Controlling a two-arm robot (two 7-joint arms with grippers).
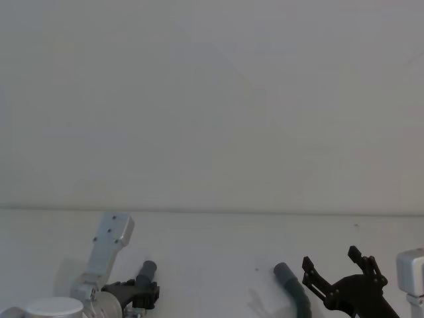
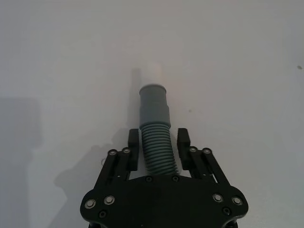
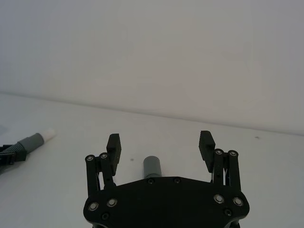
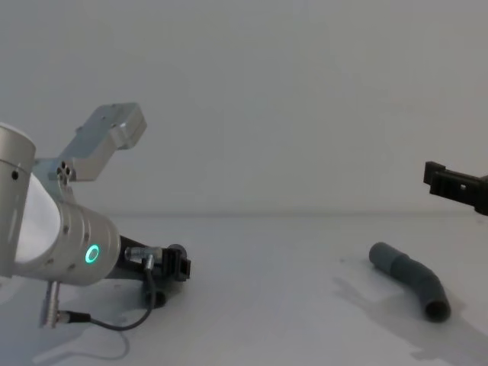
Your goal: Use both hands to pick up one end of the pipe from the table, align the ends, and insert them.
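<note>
Currently: left gripper (image 2: 159,138) fingers closing around the ribbed middle of the white-stubbed pipe piece (image 2: 154,102). Right gripper (image 3: 160,142) fingers spread wide above the other pipe piece (image 4: 409,279), which lies on the surface (image 4: 267,320).

Lab-like robot test bench, plain white table (image 4: 274,305), blank pale grey wall (image 1: 212,99)

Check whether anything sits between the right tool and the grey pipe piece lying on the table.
Nothing visible does. The open right tool hangs above the dark-grey bent plastic tube lying on the matte white table, the tube's cuff showing in the gap between its fingers.
</note>
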